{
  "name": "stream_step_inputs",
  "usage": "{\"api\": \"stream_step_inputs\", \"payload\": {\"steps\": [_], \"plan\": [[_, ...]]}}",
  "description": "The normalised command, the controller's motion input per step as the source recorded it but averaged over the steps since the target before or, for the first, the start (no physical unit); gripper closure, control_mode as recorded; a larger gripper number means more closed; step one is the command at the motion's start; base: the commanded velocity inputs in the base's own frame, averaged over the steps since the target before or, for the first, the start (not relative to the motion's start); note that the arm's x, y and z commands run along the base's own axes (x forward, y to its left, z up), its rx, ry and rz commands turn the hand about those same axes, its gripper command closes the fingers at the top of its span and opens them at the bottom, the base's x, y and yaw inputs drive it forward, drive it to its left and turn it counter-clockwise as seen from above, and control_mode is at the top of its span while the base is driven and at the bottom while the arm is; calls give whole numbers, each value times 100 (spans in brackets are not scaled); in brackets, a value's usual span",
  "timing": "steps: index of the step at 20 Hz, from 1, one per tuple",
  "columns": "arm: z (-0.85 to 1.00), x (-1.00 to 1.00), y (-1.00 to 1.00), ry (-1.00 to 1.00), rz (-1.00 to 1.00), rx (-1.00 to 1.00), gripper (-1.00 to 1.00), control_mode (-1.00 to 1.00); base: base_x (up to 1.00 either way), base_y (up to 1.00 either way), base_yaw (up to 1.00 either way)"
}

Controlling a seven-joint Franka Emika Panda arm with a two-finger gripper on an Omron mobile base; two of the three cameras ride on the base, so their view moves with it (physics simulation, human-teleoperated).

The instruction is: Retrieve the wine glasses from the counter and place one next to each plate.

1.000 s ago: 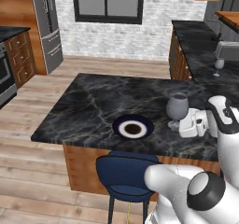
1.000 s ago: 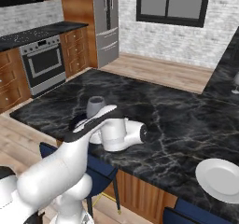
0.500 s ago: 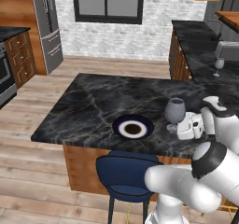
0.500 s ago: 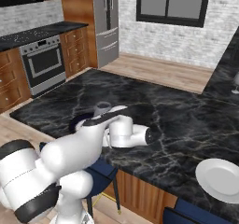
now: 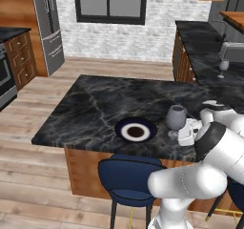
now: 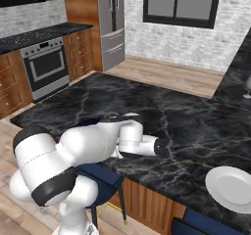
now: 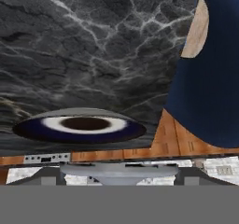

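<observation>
Two glasses are showing in the left base view: one is being held upright by the gripper over the island (image 5: 95,104) near its front edge, the other far back on the counter (image 5: 205,56) along the right wall. Going from the left, the blue plate (image 5: 136,130) is lying flat near the island's front edge, with a blue stool (image 5: 127,178) tucked below that edge. Just to the plate's right, apart from it, the near glass (image 5: 176,118) is being held upright in the gripper. The gripper (image 5: 187,133) is sitting just beside this glass on its right, low by the foot, and its fingers are holding the glass. Farther right and well back, the far glass (image 5: 222,68) is standing near the counter's front edge, beside a grey appliance (image 5: 232,50).

In the right base view the arm is bending low over the island's near edge, covering the blue plate and near glass. The white plate (image 6: 233,189) is lying well to the right, close to the same front edge, with the back of another blue seat (image 6: 191,226) rising below it.

In the hand view the blue plate (image 7: 79,125) is appearing edge-on across the lower left, resting on black marble, and the glass's round foot (image 7: 119,170) is lying close under the camera.
</observation>
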Motion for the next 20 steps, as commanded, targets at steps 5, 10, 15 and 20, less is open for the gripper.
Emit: {"api": "stream_step_inputs", "payload": {"steps": [5,10,15,20], "plan": [[-27,34,-3,4,0,0,100,-100,0,0,0],[-31,27,0,3,0,0,100,-100,0,0,0],[-17,15,0,1,0,0,100,-100,0,0,0],[-14,38,0,0,0,0,100,-100,0,0,0]]}}
